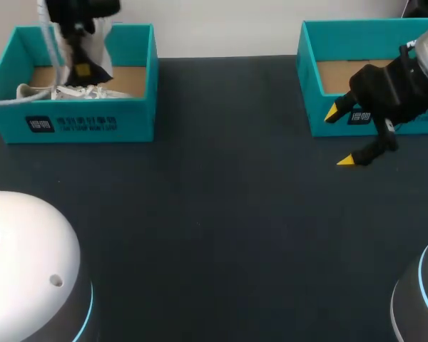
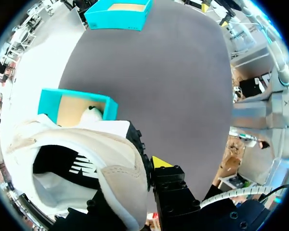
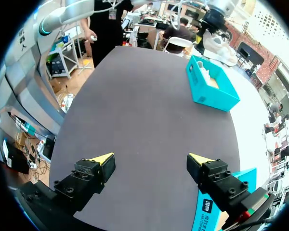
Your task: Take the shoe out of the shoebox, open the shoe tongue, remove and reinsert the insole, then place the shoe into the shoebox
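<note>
My left gripper (image 1: 79, 69) hangs over the left teal shoebox (image 1: 93, 121), shut on the collar of a beige and white shoe (image 2: 86, 144). In the head view that shoe (image 1: 97, 44) dangles just above the box. One yellow fingertip (image 2: 161, 162) presses the outside of the heel; the other is hidden inside the shoe. Under it in the box (image 2: 50, 98) lies a second white shoe (image 1: 64, 91). My right gripper (image 1: 340, 137) stands wide open and empty, high over the table in front of the right teal shoebox (image 1: 314, 100).
The right shoebox shows only its brown cardboard floor. Dark table cloth (image 1: 214, 214) stretches between the two boxes and toward the front. The white bases of my arms (image 1: 28, 256) sit at the front corners.
</note>
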Controlling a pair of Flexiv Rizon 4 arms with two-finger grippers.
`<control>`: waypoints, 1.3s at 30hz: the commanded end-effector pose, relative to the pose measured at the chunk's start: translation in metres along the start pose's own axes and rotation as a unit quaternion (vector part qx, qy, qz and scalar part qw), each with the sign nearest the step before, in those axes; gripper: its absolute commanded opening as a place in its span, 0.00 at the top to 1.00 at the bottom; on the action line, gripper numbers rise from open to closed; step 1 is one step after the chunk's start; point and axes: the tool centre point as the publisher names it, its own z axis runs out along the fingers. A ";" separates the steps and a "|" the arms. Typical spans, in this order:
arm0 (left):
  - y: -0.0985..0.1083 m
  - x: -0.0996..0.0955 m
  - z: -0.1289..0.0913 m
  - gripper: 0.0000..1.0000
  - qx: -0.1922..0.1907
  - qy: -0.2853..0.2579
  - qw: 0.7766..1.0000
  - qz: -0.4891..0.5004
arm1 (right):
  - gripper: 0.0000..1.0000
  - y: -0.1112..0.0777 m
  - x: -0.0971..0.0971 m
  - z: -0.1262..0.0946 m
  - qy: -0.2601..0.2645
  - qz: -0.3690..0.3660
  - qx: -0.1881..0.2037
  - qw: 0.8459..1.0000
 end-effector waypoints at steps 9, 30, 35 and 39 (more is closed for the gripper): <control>0.088 -0.099 -0.018 1.00 -0.004 0.052 0.998 0.033 | 0.00 0.000 -0.001 0.002 0.001 0.001 0.001 1.000; 0.141 -0.185 -0.027 1.00 -0.025 0.051 0.998 0.000 | 0.00 0.000 -0.001 0.002 0.001 0.001 0.001 1.000; 0.141 -0.185 -0.027 1.00 -0.025 0.051 0.998 0.000 | 0.00 0.000 -0.001 0.002 0.001 0.001 0.001 1.000; 0.141 -0.185 -0.027 1.00 -0.025 0.051 0.998 0.000 | 0.00 0.000 -0.001 0.002 0.001 0.001 0.001 1.000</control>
